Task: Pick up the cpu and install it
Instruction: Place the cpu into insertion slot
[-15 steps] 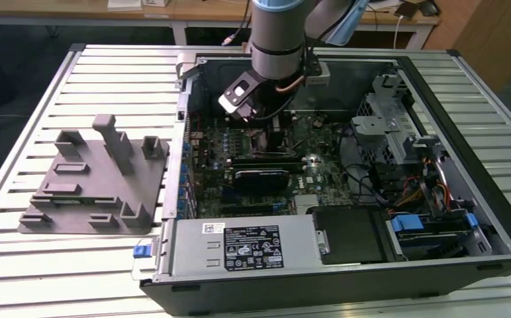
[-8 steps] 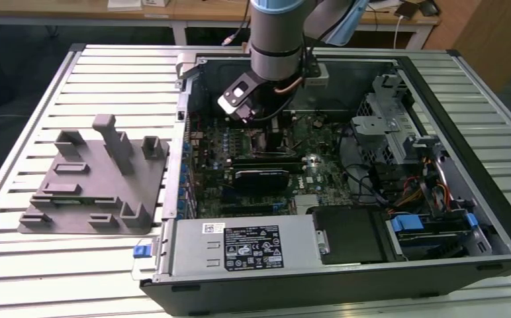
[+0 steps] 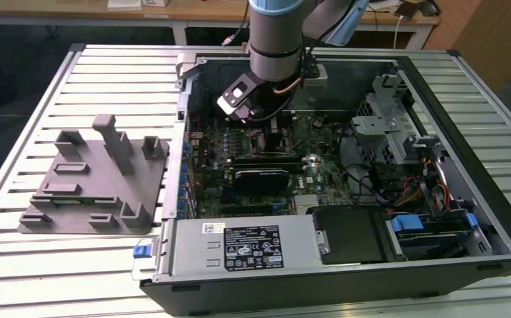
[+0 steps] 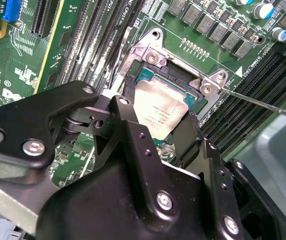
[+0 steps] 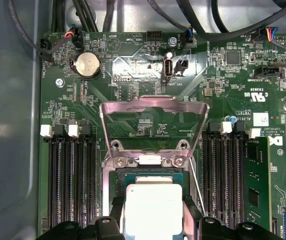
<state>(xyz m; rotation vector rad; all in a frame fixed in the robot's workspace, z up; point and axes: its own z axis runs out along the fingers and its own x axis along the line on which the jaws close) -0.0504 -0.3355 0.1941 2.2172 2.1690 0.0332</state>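
Silver-grey square cpu (image 4: 160, 112) (green-rimmed, flat)

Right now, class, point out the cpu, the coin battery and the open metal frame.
cpu (image 5: 153, 210): first wrist view, middle of its silver top.
coin battery (image 5: 88, 64): first wrist view, centre of its round face.
metal frame (image 5: 153, 101): first wrist view, the crossbar farthest from the cpu.

Bright, even light — glare whitens the cpu (image 5: 153, 212).
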